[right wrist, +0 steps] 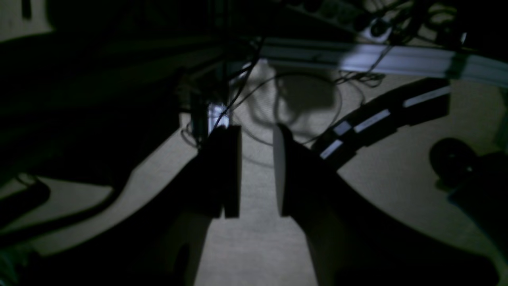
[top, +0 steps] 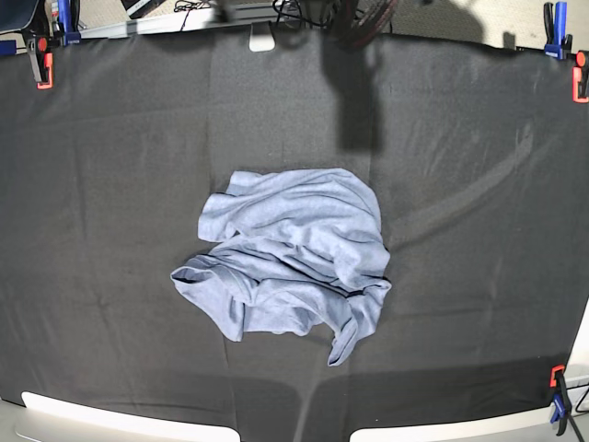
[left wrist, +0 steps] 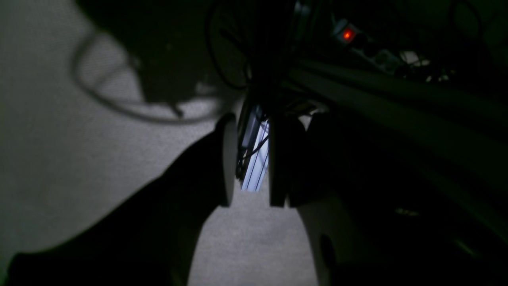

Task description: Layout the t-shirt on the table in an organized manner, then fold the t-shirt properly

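**Ana:** Black cloth is covering the whole desk (top: 101, 166), creasing faintly, with orange and blue clamps (top: 41, 57) gripping it at the corners. Where is the t-shirt lying?

**Ben:** The t-shirt (top: 293, 253) is sitting crumpled near the middle of the desk, bunching into loose folds, with one dark-edged opening facing the base view's left and a narrow flap trailing toward the near edge. No lettering is showing from here.

**Ana:** Is anything touching it?

**Ben:** No. Neither arm is reaching over the cloth in the base view; only a blurred shadow is falling across the far side.

**Ana:** And the end effectors?

**Ben:** Both wrist cameras are looking down at a pale carpeted floor (left wrist: 47, 151), well apart from the shirt. The left end effector (left wrist: 252, 200) is standing with its jaws spread, a clear gap between them and nothing in it. The right end effector (right wrist: 258, 210) is standing the same way, parted and holding nothing.

**Ana:** What else is showing there?

**Ben:** Cables are looping on the floor, and a red light (left wrist: 347, 35) is glowing on a power strip.
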Available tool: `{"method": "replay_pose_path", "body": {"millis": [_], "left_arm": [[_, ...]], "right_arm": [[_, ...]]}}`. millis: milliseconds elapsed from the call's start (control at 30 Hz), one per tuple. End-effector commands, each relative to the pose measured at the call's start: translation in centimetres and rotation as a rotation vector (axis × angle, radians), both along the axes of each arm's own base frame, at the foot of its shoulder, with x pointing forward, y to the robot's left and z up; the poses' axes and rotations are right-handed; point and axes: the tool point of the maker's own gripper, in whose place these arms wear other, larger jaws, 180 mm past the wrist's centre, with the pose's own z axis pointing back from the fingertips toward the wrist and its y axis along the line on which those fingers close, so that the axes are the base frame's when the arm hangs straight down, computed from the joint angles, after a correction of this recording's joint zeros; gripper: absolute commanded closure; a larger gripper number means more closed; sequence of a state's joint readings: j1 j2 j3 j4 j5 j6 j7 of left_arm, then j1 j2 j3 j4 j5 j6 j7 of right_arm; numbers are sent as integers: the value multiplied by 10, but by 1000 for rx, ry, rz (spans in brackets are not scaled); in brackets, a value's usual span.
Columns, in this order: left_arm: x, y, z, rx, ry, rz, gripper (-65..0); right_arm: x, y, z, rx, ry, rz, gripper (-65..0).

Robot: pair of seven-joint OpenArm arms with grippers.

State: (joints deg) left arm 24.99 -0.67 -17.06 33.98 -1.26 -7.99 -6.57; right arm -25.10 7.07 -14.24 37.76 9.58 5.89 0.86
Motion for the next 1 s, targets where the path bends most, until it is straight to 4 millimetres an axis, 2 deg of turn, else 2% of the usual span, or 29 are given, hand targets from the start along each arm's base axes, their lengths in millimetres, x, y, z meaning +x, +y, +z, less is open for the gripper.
{"method": "replay_pose_path", "body": {"millis": [0, 167, 333, 433, 533, 700, 800, 967], "left_arm": [[-8, 7, 5, 7, 1, 6, -129], [-16, 35, 30, 35, -46, -26, -129], [-20, 71, 63, 51, -83, 18, -129], [-17, 88, 85, 79, -100, -33, -129], [-11, 99, 106, 101, -109, -98, -129], [8, 111, 149, 130, -186, -178, -129], [25, 109, 173, 139, -244, -231, -129], [63, 99, 202, 146, -338, -295, -129]], "right_arm": [[-8, -2, 5, 7, -1, -5, -137], [-23, -18, 31, 4, -13, 34, -137], [-16, -31, 64, 36, -76, 10, -137], [-9, -36, 89, 60, -125, 28, -137], [-12, -40, 119, 89, -151, 57, -137], [-15, -52, 168, 107, -168, 72, -137], [-3, -64, 192, 78, -185, 64, -136], [43, -85, 232, 51, -280, -5, -136]]}}
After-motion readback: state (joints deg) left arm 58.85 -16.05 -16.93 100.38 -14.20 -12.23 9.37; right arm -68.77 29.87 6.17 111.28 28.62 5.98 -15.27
